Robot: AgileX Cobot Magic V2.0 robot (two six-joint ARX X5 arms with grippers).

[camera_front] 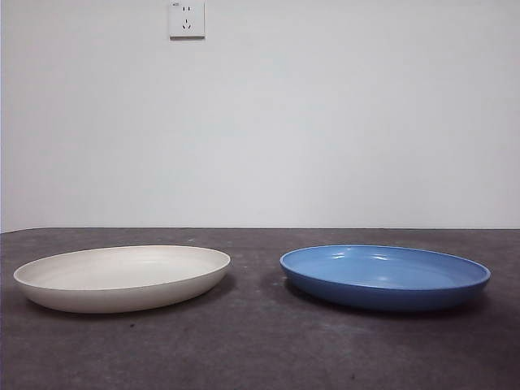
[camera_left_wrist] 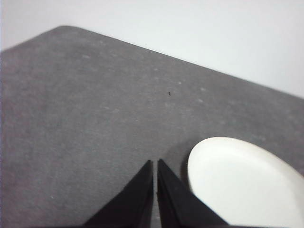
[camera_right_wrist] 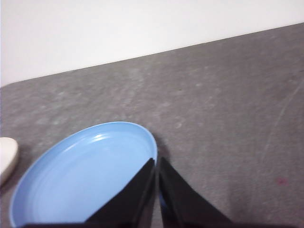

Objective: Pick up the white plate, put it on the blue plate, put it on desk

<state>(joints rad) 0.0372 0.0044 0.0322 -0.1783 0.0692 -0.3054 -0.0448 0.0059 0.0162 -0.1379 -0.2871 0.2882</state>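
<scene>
The white plate [camera_front: 122, 277] lies flat on the desk [camera_front: 260, 349] at the left in the front view. The blue plate [camera_front: 385, 276] lies flat at the right, apart from it. Neither gripper shows in the front view. In the left wrist view my left gripper [camera_left_wrist: 155, 164] is shut and empty, above the desk [camera_left_wrist: 95, 118] beside the white plate [camera_left_wrist: 242, 185]. In the right wrist view my right gripper [camera_right_wrist: 156, 162] is shut and empty, above the blue plate's [camera_right_wrist: 85, 175] rim. The white plate's edge [camera_right_wrist: 7, 159] shows there too.
A white wall [camera_front: 325, 122] with a power socket [camera_front: 187, 19] stands behind the desk's far edge. A gap of bare desk separates the two plates.
</scene>
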